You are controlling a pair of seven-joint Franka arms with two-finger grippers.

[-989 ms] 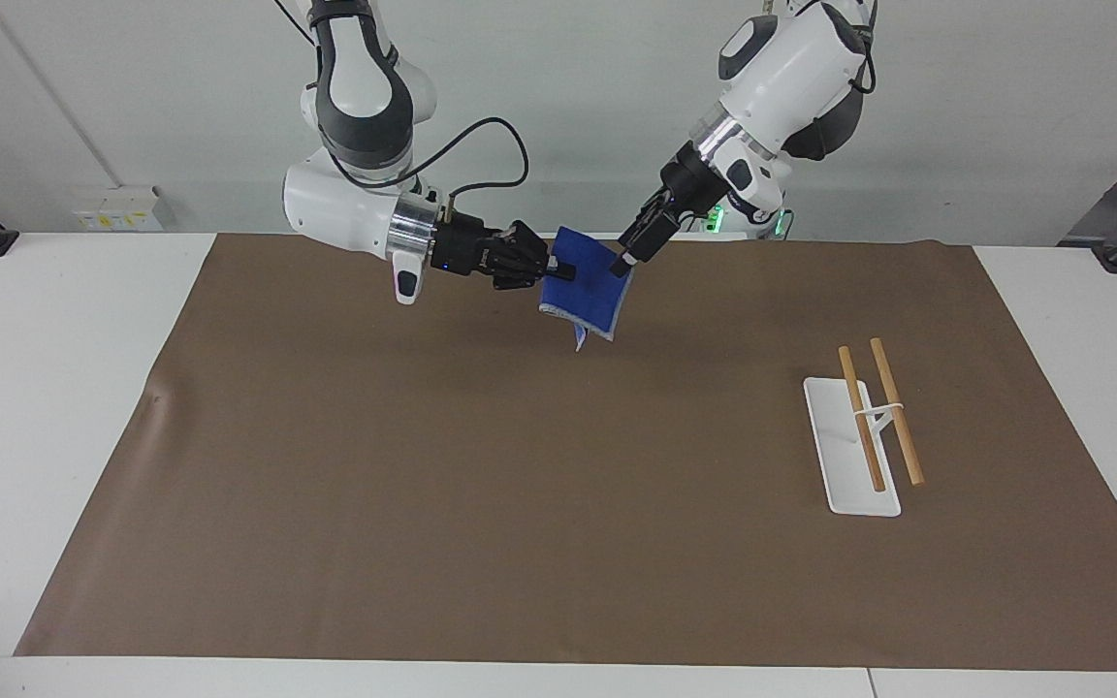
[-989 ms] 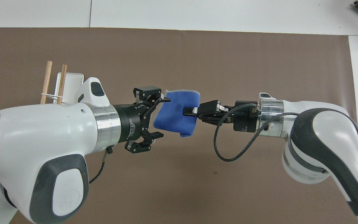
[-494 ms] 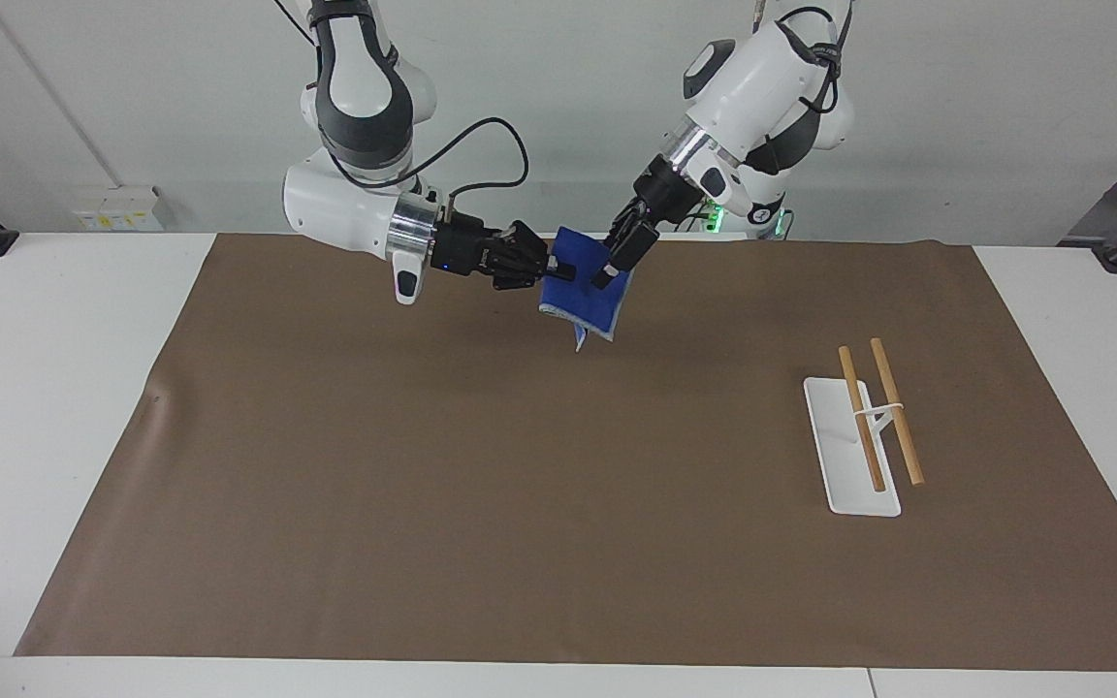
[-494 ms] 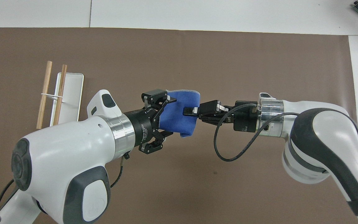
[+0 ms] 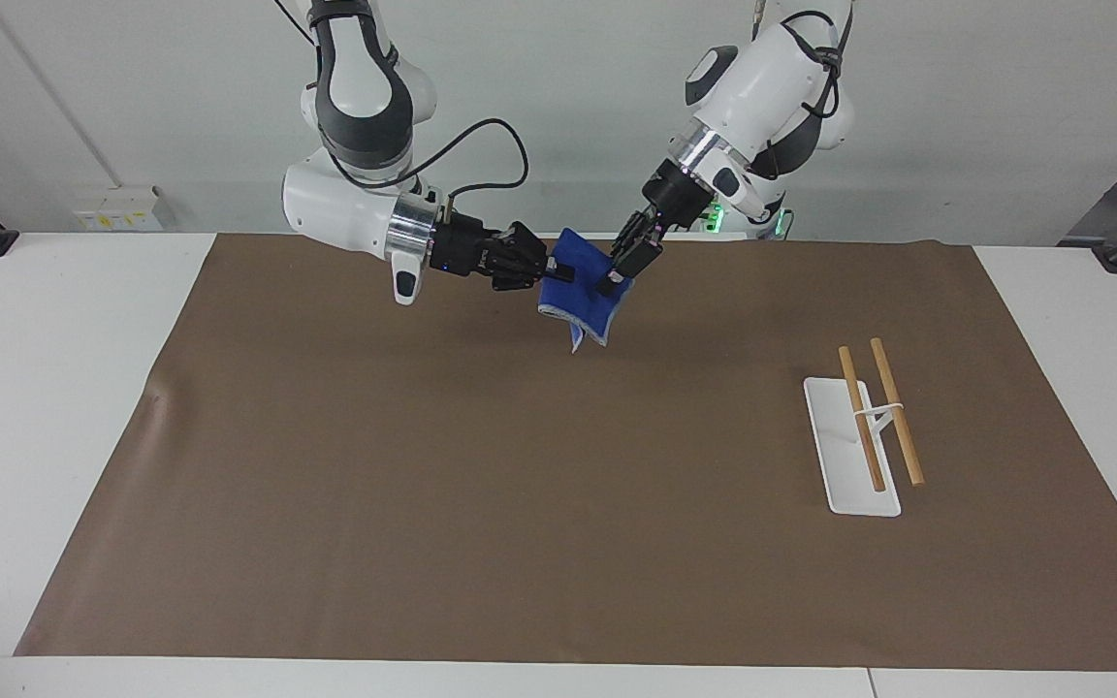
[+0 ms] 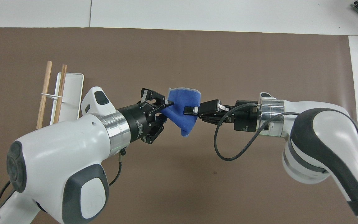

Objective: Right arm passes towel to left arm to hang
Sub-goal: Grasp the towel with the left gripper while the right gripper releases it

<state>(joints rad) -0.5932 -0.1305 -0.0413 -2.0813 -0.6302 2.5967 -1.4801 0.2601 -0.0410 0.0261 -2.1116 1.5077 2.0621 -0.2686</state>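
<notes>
Blue towel (image 5: 582, 294) held in the air over brown mat (image 5: 481, 465), right hand (image 5: 558, 272) clamped on it, left hand (image 5: 609, 283) pinching its other edge

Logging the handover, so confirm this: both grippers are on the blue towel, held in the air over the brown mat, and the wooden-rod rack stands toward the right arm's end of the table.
One detail is wrong. The rack stands toward the left arm's end of the table, as the facing view shows. The rest holds: the right gripper and the left gripper are both on the towel, held in the air over the brown mat.
</notes>
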